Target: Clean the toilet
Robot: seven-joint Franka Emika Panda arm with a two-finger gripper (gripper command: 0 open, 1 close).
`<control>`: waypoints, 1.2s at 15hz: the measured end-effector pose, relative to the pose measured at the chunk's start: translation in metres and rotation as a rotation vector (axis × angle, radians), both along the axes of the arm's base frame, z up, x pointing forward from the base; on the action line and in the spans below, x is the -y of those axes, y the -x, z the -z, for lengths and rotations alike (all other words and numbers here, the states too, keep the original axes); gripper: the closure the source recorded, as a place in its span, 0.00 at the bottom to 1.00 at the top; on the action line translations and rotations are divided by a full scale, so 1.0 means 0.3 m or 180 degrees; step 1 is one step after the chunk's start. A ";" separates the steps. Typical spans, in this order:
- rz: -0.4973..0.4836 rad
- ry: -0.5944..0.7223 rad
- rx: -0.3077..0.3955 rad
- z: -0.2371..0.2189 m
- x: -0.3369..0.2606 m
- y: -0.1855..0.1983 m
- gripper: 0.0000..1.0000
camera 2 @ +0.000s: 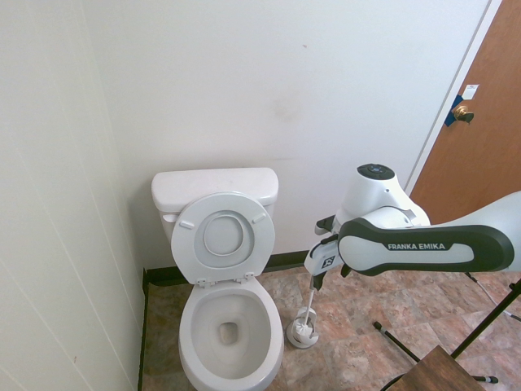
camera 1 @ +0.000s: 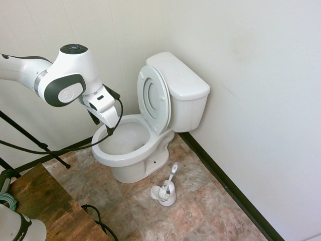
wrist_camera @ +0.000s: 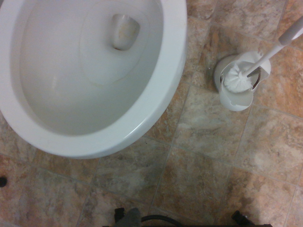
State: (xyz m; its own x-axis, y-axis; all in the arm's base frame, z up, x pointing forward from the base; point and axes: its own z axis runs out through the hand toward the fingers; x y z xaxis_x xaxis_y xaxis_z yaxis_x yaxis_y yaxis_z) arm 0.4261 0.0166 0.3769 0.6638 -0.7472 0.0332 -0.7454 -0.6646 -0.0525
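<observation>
The toilet (camera 1: 135, 150) stands on the tiled floor (camera 1: 200, 201) with its tank (camera 1: 183, 90) against the back wall, close to the corner where that wall meets the side wall. Its seat and lid (camera 2: 224, 238) are raised, leaning back against the tank, so the oval bowl (camera 2: 230, 334) lies open. The bowl looks pale and glossy inside, with the drain opening (wrist_camera: 124, 30) showing in the wrist view.

The white arm reaches in over the floor and ends above the outer rim of the bowl. The pincer (camera 1: 106, 128) hangs near that rim, on the side away from the tank in the first exterior view, and does not touch the ceramic. In the second exterior view the pincer (camera 2: 316, 281) sits beside the bowl, over the floor between the toilet and the door (camera 2: 480, 130). Whether its fingers are spread or closed cannot be told; they are dark, small and partly hidden by the wrist housing in both exterior views. Nothing can be seen between them.

A small white brush holder (camera 1: 164, 193) stands on the floor just beside the base of the toilet, with a toilet brush (wrist_camera: 246, 75) resting in it, handle tilted up and away. In the wrist view the bowl rim (wrist_camera: 142, 127) fills one part and the holder lies apart from it on the tiles.
</observation>
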 end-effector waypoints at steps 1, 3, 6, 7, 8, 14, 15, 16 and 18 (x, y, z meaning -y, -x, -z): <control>0.0000 0.0000 -0.0002 0.001 0.000 -0.002 0.00; 0.0059 -0.0008 -0.0001 0.003 0.006 -0.018 0.00; 0.0352 -0.0027 0.0025 0.037 0.065 -0.125 0.00; 0.0453 -0.0018 0.0032 0.062 0.089 -0.173 0.00; 0.0585 0.0002 0.0043 0.088 0.114 -0.226 0.00; 0.1398 0.0264 -0.0026 0.309 0.317 -0.507 0.00; 0.1485 0.0290 -0.0043 0.346 0.343 -0.543 0.00; 0.1564 0.0309 -0.0069 0.384 0.365 -0.575 0.00; 0.1709 0.0300 -0.0156 0.457 0.405 -0.628 0.00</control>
State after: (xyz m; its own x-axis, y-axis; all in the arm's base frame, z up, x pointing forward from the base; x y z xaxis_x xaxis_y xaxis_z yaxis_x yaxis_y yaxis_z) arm 0.6145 -0.1051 0.2397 0.1924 -0.9767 0.0951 -0.9812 -0.1901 0.0323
